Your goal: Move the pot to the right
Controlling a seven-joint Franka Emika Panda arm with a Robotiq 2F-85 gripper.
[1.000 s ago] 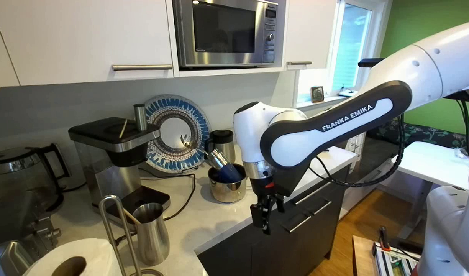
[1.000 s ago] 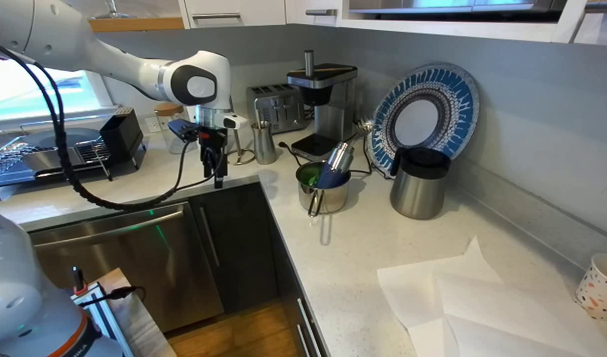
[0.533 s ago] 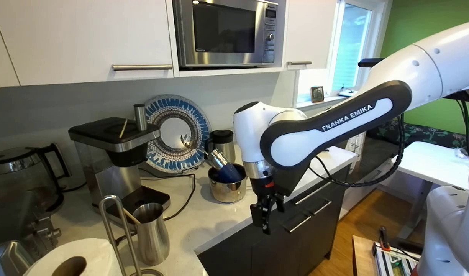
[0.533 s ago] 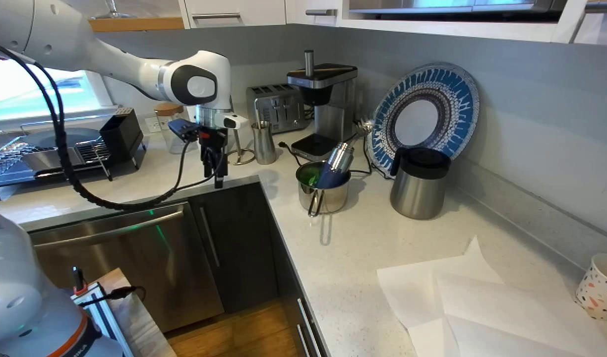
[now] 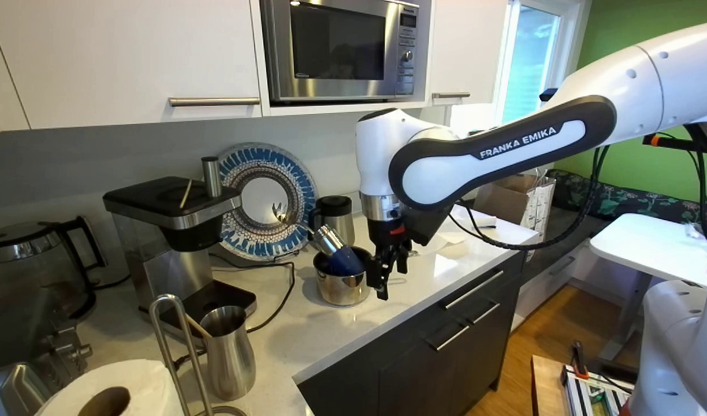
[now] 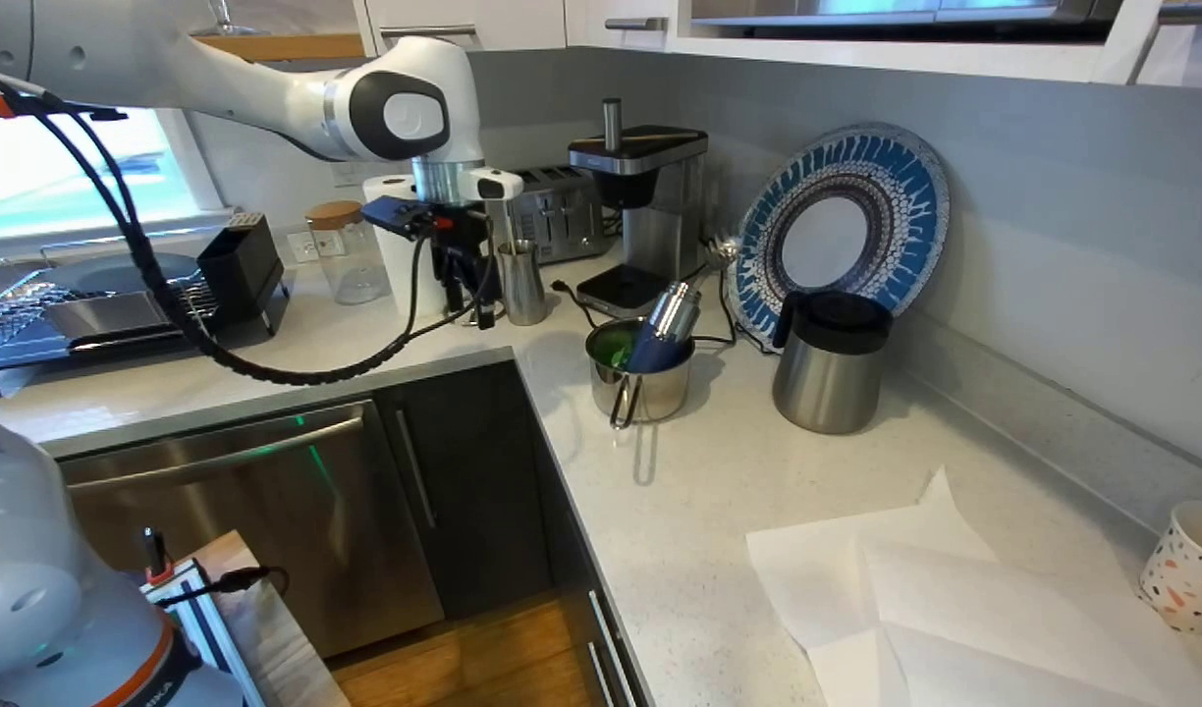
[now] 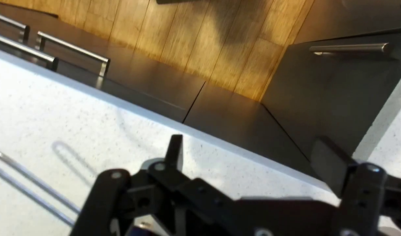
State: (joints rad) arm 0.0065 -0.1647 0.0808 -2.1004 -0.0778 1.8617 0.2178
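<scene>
Gripper point(image 7: 249, 141): higher than a second ago and, it seems, a little further in over the worktop point(image 6: 675, 530); spread wide, holding nothing; above the front edge near the inner corner, apart from the pot point(image 6: 662, 395).

Pot: unmoved over that second; upright, set a little in from the front edge, near the inner corner; the gripper's shift probably means it is lining up for a grasp, with the rightward move not begun.

Handle point(image 7: 40, 182): a wire loop pointing along the front edge, away from the inner corner, slanting slightly toward that edge; the pot's body is round, so the handle sets its long axis.

Tube point(image 6: 664, 329): blue and steel; leaning in the pot.
</scene>
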